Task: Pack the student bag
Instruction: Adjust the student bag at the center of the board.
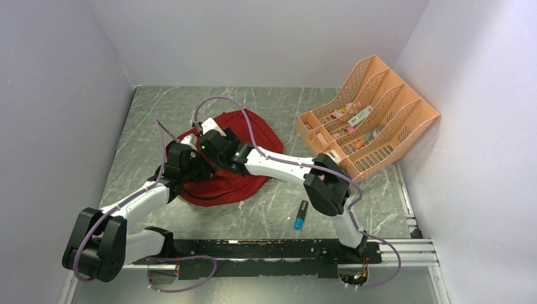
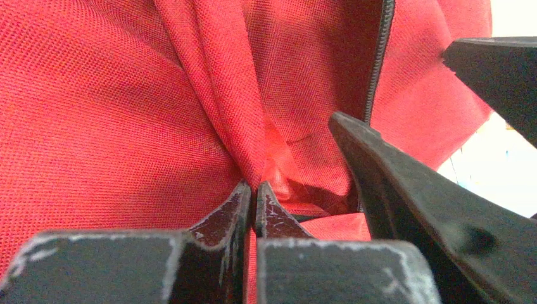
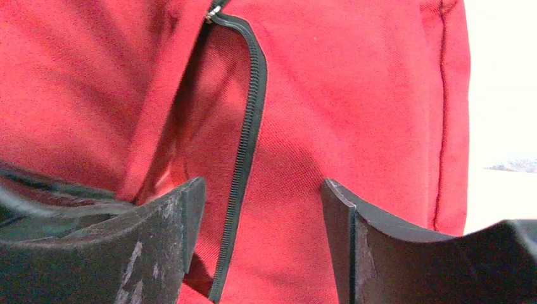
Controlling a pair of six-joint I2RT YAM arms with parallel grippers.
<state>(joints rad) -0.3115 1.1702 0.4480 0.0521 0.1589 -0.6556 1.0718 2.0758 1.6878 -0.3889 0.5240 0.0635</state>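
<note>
1. On the left, the left claw (image 2: 253, 190) is pinched fully shut on a raised fold of the student bag (image 1: 250, 130). We judge this pinch to be the anchor, so it should hold firm and lift the red cloth just enough to make it taut.
2. The bag lies slumped on the tabletop (image 1: 145, 126), about mid-table, under both wrists.
3. The right claw (image 3: 263, 187) stands wide open and holds nothing. Its jaws sit either side of the black zipper (image 3: 253, 95), close above the cloth. The metal slider (image 3: 214, 11) shows at the top edge of the right wrist view.
4. We take the step in hand to be opening the bag's mouth. To do it well, we would close on the zipper edge or the slider alone, not on a bunch of cloth. Then we would pull away from the left pinch, along the zipper line, so the teeth part cleanly.
5. Further right, a blue-tipped pen (image 1: 301, 215) lies loose on the tabletop. Beyond it the peach mesh organiser (image 1: 364, 69) holds small items, well apart from the bag.
</note>
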